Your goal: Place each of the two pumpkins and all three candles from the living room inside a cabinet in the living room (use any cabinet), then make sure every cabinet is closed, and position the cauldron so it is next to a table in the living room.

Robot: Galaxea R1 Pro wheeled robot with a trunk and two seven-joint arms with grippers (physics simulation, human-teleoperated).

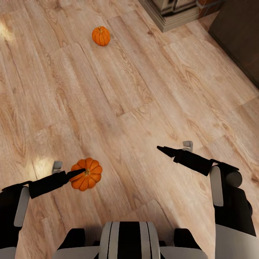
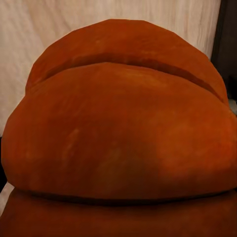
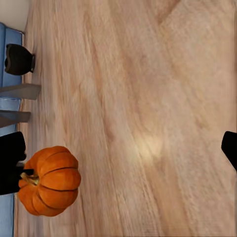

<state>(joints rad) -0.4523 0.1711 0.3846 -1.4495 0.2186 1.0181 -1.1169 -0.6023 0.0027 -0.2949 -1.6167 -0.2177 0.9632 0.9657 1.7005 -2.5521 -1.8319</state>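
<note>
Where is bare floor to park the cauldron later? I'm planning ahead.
Widest bare wood floor lies between the far pumpkin, the near pumpkin at the left gripper, and the right gripper. It's tighter at the far corner, by the fireplace base and dark cabinet.

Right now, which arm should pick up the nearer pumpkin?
Left. The left hand is already at the near pumpkin, which looms close in its wrist view. The right hand hangs over bare floor, well aside.
</note>
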